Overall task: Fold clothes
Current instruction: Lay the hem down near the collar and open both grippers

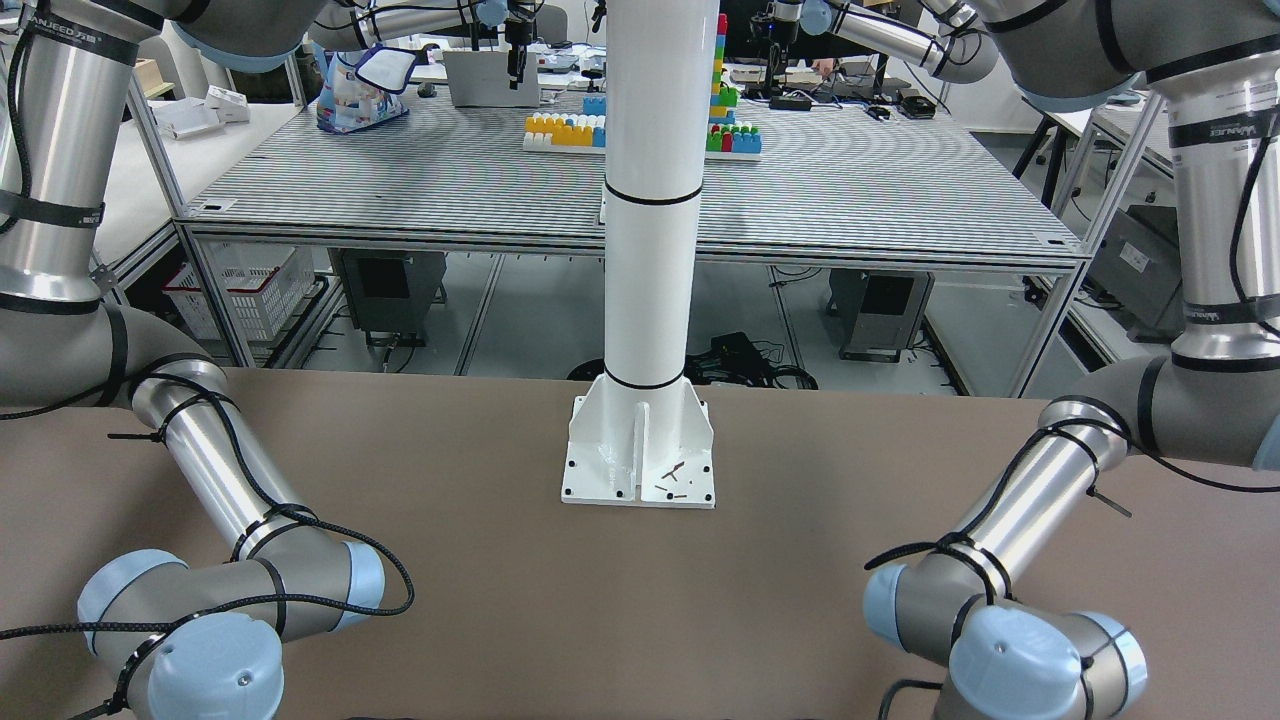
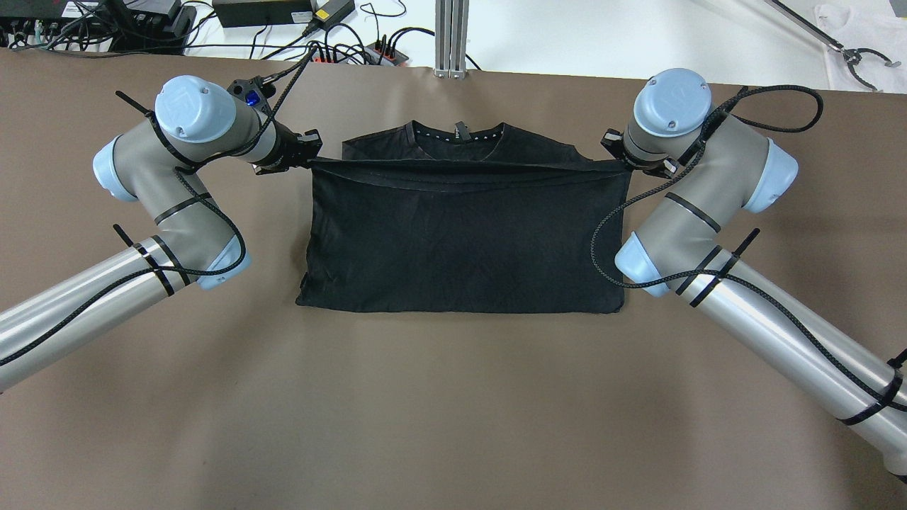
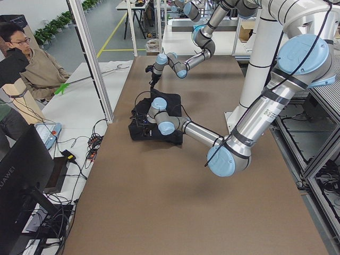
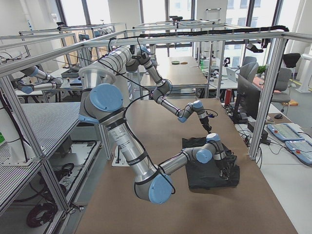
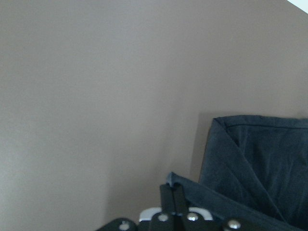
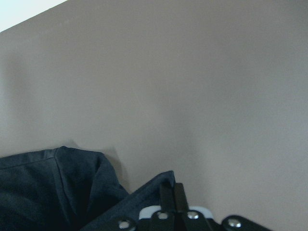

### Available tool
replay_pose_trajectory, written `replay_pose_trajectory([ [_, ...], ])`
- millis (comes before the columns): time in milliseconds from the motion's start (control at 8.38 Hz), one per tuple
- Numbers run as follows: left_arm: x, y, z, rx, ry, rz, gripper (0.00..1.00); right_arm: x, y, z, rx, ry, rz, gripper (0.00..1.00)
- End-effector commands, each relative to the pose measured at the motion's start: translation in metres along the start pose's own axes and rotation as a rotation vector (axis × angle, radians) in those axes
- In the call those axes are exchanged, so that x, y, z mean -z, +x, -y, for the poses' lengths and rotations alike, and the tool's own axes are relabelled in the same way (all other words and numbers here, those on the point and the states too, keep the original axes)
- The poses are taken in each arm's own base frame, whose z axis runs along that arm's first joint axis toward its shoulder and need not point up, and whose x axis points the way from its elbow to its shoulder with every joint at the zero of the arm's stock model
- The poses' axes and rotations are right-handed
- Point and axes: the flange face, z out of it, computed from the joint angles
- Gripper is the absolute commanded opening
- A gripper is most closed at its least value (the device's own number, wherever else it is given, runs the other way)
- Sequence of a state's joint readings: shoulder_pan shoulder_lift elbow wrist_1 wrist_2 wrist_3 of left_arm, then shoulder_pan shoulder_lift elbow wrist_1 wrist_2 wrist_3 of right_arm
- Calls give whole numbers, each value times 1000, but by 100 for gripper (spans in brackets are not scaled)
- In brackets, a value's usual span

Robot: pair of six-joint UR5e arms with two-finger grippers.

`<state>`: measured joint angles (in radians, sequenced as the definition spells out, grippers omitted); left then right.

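The clothes are one black T-shirt (image 2: 460,234) lying mid-table, folded over itself with the fold line on the near side. Its collar (image 2: 460,132) shows past the raised hem. My left gripper (image 2: 310,154) is shut on the hem's left corner, and my right gripper (image 2: 615,160) is shut on the right corner, so the hem runs taut between them. In the left wrist view the gripper (image 5: 173,188) pinches a fabric corner (image 5: 192,192). The right wrist view shows its gripper (image 6: 173,186) doing the same. The front-facing view shows neither the shirt nor the grippers.
Cables and power strips (image 2: 340,49) lie along the table's far edge beside an aluminium post (image 2: 451,35). The white pillar's base plate (image 1: 640,470) stands on the robot's side of the table. A person (image 3: 32,64) sits beyond the far edge.
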<state>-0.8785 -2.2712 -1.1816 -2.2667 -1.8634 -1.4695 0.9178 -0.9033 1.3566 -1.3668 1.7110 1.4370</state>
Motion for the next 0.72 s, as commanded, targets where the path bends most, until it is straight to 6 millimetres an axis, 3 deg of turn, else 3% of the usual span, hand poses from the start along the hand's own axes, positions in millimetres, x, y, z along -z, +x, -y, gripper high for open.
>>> replay_pose_trajectory([
  [0, -4, -6, 9, 4, 11, -4, 19, 13, -16, 3, -77, 25, 93, 30],
  [119, -2, -7, 14, 8, 18, -4, 31, 18, -22, 4, -125, 34, 137, 59],
  [239, -1, -9, 19, 11, 23, -3, 35, 27, -31, 4, -175, 32, 163, 69],
  [358, -1, -10, 19, 11, 28, -3, 37, 35, -37, 3, -227, 27, 200, 72],
  [477, 1, -10, 21, 12, 31, -6, 37, 42, -30, 1, -261, 17, 231, 72],
  [597, 4, -6, 19, 22, 30, -16, 44, 50, 6, -7, -257, 10, 245, 72],
])
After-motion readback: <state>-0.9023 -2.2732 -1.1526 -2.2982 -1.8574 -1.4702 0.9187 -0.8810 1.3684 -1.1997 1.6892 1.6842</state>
